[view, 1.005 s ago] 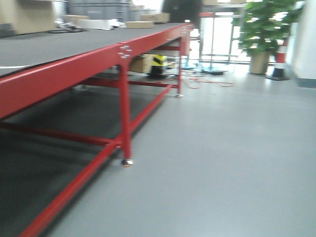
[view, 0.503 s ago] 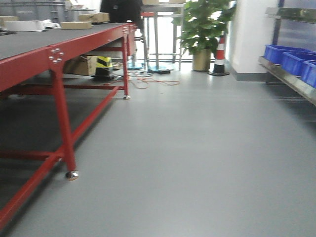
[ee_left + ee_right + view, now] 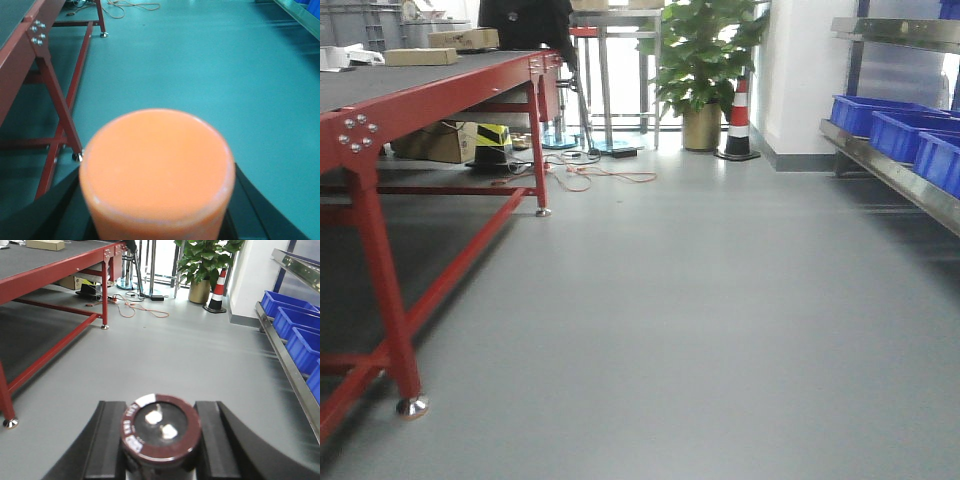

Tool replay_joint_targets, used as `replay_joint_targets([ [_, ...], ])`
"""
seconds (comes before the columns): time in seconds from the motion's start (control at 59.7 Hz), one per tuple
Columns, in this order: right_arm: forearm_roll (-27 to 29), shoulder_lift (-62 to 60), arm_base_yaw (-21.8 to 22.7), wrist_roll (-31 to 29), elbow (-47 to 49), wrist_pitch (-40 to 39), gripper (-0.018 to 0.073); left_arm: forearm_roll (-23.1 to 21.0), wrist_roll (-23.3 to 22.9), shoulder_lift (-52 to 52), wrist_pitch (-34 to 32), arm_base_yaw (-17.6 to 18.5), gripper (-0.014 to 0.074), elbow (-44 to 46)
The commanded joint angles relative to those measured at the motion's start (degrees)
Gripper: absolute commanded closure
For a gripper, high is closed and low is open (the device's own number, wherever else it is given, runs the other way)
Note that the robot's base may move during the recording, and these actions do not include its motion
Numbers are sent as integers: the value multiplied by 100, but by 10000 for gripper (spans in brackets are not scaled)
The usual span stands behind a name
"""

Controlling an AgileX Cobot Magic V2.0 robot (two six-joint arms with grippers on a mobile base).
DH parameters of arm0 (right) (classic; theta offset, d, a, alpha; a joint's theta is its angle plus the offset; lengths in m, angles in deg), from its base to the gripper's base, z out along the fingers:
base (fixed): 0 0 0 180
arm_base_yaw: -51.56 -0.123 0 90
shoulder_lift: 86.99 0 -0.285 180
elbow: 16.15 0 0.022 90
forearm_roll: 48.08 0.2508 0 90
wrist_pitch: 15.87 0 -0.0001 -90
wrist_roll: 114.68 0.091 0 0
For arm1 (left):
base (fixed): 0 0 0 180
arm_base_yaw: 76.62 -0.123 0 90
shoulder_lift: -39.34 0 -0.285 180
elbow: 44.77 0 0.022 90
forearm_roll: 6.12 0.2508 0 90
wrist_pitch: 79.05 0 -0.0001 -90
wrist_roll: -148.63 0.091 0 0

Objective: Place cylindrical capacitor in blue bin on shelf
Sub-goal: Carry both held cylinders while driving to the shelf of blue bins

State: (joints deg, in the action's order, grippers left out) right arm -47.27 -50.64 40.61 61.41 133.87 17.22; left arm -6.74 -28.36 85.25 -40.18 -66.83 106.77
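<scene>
My right gripper (image 3: 160,409) is shut on the cylindrical capacitor (image 3: 161,427), a stubby dark brown cylinder with light markings and two silvery terminals on its end. It is held above the grey floor. The shelf (image 3: 285,362) with its steel front beam runs along the right, carrying several blue bins (image 3: 300,325). The shelf (image 3: 895,172) and the blue bins (image 3: 905,130) also show at the right edge of the front view. My left gripper (image 3: 157,205) is shut on an orange cylinder (image 3: 157,170) that takes up the lower middle of its view. No gripper shows in the front view.
A red-framed table (image 3: 380,105) with a dark top stands on the left, with a cardboard box (image 3: 432,141) under it. Cables (image 3: 590,176) lie on the floor. A potted plant (image 3: 705,60) and a striped cone (image 3: 739,118) stand at the far end.
The front view has swung to the right. The red table has slid left, and the shelf with blue bins has come into view on the right.
</scene>
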Motion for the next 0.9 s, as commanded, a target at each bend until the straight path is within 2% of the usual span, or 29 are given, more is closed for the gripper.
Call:
replay_joint_targets([
  [0.0, -80, -17, -4, 3, 4, -215, 585, -11, -2, -19, -112, 29, 707, 13],
  [0.888, -80, -17, -4, 3, 4, -227, 585, -11, -2, -19, -124, 29, 707, 13],
])
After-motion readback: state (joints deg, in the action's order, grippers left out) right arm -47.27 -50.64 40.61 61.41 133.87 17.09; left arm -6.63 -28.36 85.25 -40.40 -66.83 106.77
